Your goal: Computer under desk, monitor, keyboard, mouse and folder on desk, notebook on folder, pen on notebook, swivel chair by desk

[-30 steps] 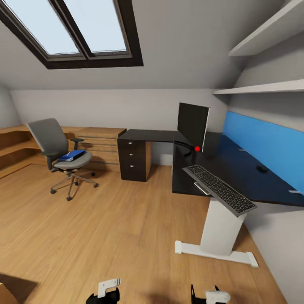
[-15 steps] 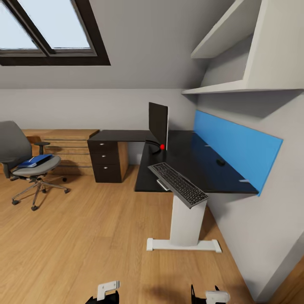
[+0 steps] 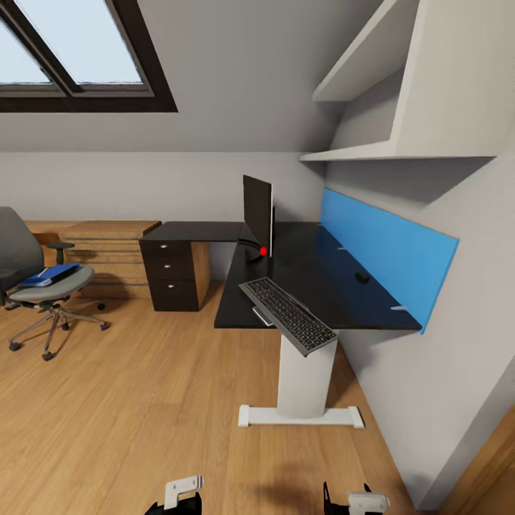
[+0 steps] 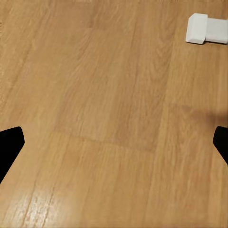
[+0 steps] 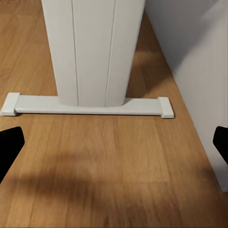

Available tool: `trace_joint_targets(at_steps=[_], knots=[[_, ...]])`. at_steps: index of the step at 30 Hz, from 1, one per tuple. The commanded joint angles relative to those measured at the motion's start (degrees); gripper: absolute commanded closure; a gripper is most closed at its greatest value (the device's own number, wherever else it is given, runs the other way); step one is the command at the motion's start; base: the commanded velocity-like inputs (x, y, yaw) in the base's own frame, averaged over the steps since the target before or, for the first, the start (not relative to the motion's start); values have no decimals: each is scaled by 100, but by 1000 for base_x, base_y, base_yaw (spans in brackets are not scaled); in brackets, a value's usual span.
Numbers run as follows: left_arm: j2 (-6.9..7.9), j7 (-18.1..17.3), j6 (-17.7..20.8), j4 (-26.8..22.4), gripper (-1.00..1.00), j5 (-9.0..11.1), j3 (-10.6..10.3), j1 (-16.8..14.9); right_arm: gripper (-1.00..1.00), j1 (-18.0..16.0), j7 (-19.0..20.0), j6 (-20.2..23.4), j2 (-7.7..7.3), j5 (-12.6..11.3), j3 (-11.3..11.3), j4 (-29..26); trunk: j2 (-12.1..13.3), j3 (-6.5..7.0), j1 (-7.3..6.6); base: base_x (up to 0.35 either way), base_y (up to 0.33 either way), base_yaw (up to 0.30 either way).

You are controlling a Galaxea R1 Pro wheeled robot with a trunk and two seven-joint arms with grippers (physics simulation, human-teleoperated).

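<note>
1. L gripper (image 4: 114,142) & R gripper (image 5: 114,142): low over wood floor (image 3: 143,400), fingers spread wide, nothing held.
2. R gripper faces desk's white leg (image 5: 92,52), near it.
3. Desk (image 3: 315,286), black, L-shaped, ahead-right by blue wall panel (image 3: 386,250).
4. Keyboard (image 3: 287,313), silver w/ dark keys, tilted, overhangs desk's front edge.
5. Monitor (image 3: 257,211) upright behind it; mouse (image 3: 363,276) near panel.
6. Swivel chair (image 3: 36,286) far left, well apart; blue folder (image 3: 48,274) on seat.
</note>
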Motion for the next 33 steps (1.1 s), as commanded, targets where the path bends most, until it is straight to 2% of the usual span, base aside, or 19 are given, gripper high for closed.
trace_joint_targets(at_steps=[1,13,15,16,17,20,21,22,23,24,26,28,31,32,33], knots=[[6,39,-28,4,-100,61,-43,-4,-100,-4,-41,-12,3,61,-25,3,39,13,-23,0,-3,-1],[12,29,-21,-108,-100,74,-5,-4,-100,-4,-42,-53,68,48,-26,-37,520,228,-287,0,0,0],[5,25,-5,-387,-100,85,36,-4,-100,-4,-41,-62,68,50,-21,-63,600,264,-331,0,0,0],[-75,48,81,-1335,-100,108,75,-4,-100,-16,-105,-30,80,37,-29,-435,641,282,-353,0,0,0],[-99,81,186,-1602,-100,110,78,-4,-100,-18,-146,-13,97,12,-34,-647,681,300,-375,0,0,0],[-121,170,693,-2141,-100,111,82,-4,-100,-20,-212,90,174,-133,-39,-1094,801,354,-441,0,0,0],[-125,202,1028,-2452,-100,112,89,-4,-100,-20,-233,229,211,-256,-37,-1338,841,372,-463,0,0,0],[-128,214,1194,-2618,-100,113,91,-4,-100,-20,-240,330,226,-326,-36,-1472,881,390,-485,0,0,0],[-137,232,1521,-3013,-100,113,88,-4,-100,-21,-241,785,256,-513,-28,-1918,921,408,-507,0,0,0],[-141,237,1659,-3200,-100,113,82,-4,-100,-21,-236,1083,271,-612,-21,-2186,961,426,-528,0,0,0],[-186,250,2015,-3682,-100,114,44,-4,-100,-27,-197,2264,332,-931,10,-3195,1042,462,-572,0,0,0],[-313,260,2311,-3933,-100,114,32,-7,-100,-69,-146,3386,384,-1149,83,-4057,1122,498,-616,0,0,0],[-368,264,2618,-4108,-100,114,27,-15,-100,-255,-124,4183,395,-1299,193,-4506,1242,551,-682,0,0,0],[-368,265,2870,-4218,-100,117,25,-42,-100,-503,-119,4657,392,-1410,251,-4681,1282,569,-704,0,0,0],[-368,267,3009,-4261,-100,118,25,-82,-100,-654,-118,4867,389,-1467,271,-4738,1322,587,-726,0,0,0]])
